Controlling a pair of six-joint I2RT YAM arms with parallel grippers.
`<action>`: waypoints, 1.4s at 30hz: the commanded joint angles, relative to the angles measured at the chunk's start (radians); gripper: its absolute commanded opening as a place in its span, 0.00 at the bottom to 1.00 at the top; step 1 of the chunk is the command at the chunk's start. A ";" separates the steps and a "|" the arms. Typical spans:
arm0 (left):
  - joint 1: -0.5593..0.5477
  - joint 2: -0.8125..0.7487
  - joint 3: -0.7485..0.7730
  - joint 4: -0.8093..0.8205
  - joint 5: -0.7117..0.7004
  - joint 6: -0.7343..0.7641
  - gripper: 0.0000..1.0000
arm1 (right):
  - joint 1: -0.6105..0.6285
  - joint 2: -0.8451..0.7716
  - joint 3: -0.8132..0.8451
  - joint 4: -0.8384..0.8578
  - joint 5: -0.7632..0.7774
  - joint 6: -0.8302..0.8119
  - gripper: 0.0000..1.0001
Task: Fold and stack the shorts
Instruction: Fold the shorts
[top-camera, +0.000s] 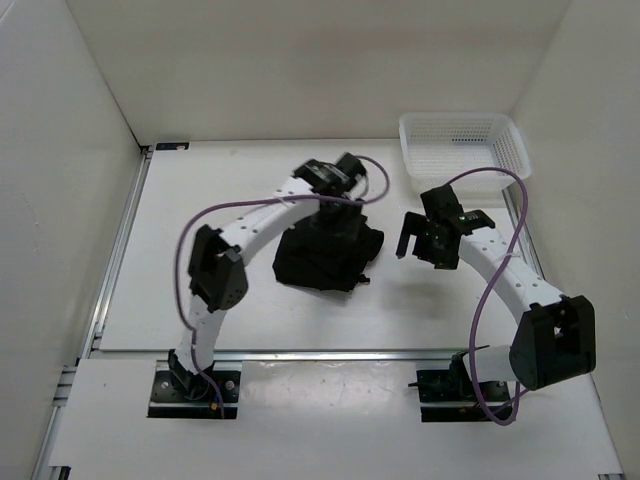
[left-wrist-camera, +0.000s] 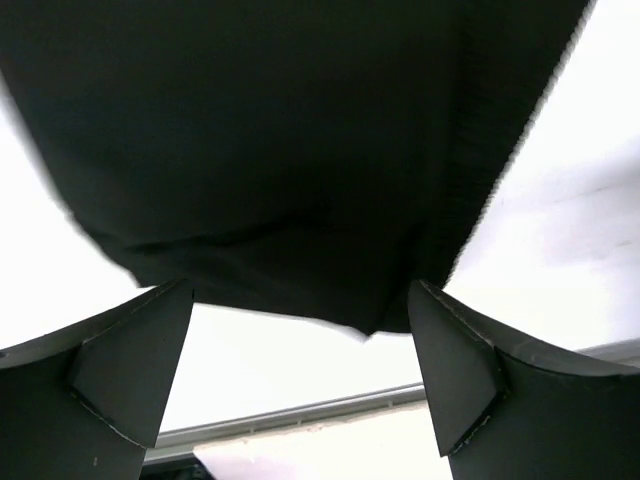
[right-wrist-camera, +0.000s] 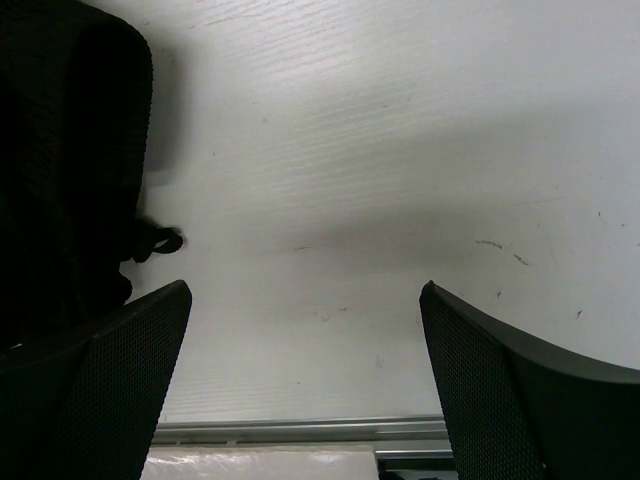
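Observation:
The black shorts lie bunched in a folded heap in the middle of the table. My left gripper is open over the heap. In the left wrist view the black cloth fills the top, its edge level with the fingertips, and the gripper holds nothing. My right gripper is open and empty, just right of the heap. In the right wrist view the gripper is over bare table, with the shorts at the left and a drawstring end poking out.
A white plastic mesh basket stands at the back right corner. White walls close in the table at the left, back and right. A metal rail runs along the table's near edge.

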 joint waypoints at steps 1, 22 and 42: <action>0.105 -0.258 -0.077 0.088 0.075 -0.032 0.99 | 0.001 -0.028 -0.001 0.019 0.009 -0.004 1.00; 0.307 -0.528 -0.525 0.253 0.172 -0.075 0.21 | 0.288 0.274 0.384 0.016 -0.228 -0.084 0.53; 0.539 -0.680 -0.659 0.253 0.170 0.002 0.26 | 0.463 0.340 0.306 0.054 -0.190 0.027 0.70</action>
